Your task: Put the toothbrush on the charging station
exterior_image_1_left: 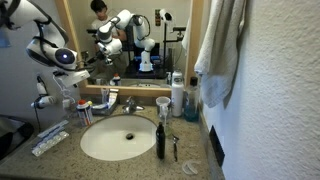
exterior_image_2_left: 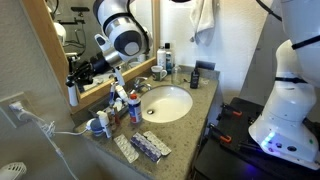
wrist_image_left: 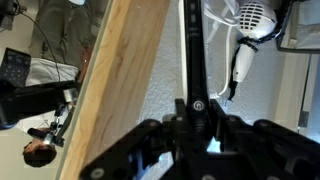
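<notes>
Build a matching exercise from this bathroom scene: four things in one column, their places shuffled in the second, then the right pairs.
Things
1. toothbrush
2. towel
3. toothpaste tube
4. dark bottle

Places
A. behind the basin by the faucet
B. gripped in the end effector
C. standing upright at the edge of the basin
D. hanging beside the mirror

Pairs: 1-B, 2-D, 3-A, 4-C
</notes>
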Controlling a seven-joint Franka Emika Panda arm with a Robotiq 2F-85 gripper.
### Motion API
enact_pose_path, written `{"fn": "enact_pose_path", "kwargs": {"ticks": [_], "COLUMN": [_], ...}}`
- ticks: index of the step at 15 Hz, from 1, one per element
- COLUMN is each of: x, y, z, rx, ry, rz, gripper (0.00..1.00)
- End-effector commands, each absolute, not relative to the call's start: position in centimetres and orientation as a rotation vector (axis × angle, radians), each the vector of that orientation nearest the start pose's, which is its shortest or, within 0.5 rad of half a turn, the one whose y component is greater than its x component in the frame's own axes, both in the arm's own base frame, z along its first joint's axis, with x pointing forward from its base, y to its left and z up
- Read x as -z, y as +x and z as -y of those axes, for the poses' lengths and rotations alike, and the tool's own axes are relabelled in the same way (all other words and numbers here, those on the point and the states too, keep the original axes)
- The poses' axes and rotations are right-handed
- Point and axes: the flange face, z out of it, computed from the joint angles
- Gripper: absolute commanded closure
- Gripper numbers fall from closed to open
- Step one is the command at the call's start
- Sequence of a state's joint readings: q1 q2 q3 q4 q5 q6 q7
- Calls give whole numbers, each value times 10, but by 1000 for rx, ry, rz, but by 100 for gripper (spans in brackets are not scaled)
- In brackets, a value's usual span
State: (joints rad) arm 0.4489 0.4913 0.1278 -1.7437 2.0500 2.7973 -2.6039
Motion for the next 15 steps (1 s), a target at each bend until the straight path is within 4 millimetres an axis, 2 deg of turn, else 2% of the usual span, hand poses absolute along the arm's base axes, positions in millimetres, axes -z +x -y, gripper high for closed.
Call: {"fn": "enact_pose_path", "kwargs": {"ticks": [1,5,8,15], "x": [-293,-272,-266,-256], "y": [605,612,615,602], "z": [-326,-314,-304,-303], "rx": [1463,1434,1426,1350], "ry": [-2028,-2113,-2155,-2253], "rz": [1421,1423,1421,1376], "gripper": [91,91,91,91]}}
